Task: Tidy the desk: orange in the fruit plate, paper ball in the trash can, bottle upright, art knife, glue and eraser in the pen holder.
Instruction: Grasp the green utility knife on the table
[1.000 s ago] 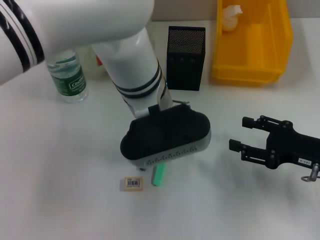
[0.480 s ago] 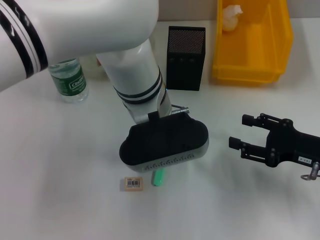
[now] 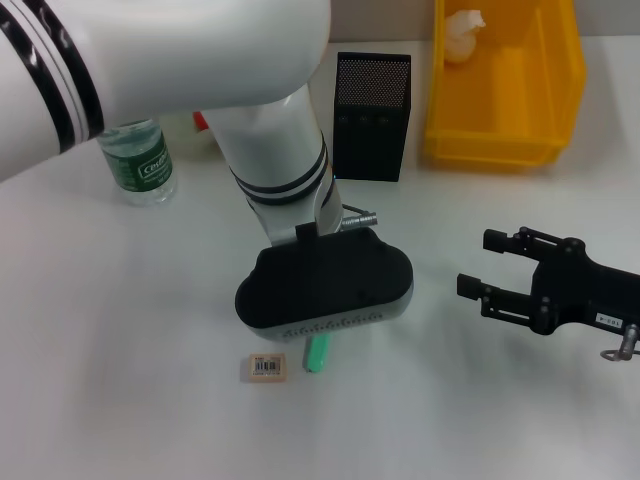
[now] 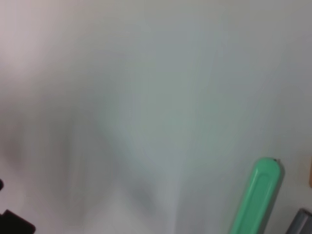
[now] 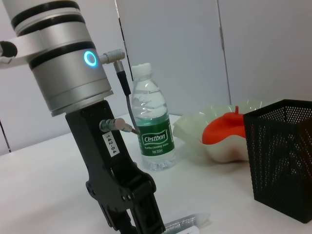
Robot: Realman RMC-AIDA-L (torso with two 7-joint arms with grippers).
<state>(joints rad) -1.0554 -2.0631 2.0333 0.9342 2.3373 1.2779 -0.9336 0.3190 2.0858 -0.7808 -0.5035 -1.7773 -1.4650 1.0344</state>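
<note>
Lying flat on the table (image 3: 120, 300), the green knife (image 3: 319, 352) pokes out from under the left arm's wrist housing, with the eraser (image 3: 265, 367) just beside it, sticker up. The left hand (image 5: 129, 222) hangs directly over the knife, probably lined up to pick it for the pen holder (image 3: 371, 115). Its fingertips are hidden by the housing in the head view and cut off in the right wrist view, so though it is part open, I cannot tell whether it has hold of anything. A silvery tube (possibly the glue) lies close by its base.

Further out, the bottle (image 3: 138, 158) stands upright, the orange (image 5: 225, 131) sits in the plate (image 5: 195, 131), and the paper ball (image 3: 462, 33) rests in the yellow bin (image 3: 560, 90); those steps look done. The right hand (image 3: 478, 268) waits well apart, fingers spread and empty, leaving the left arm room.
</note>
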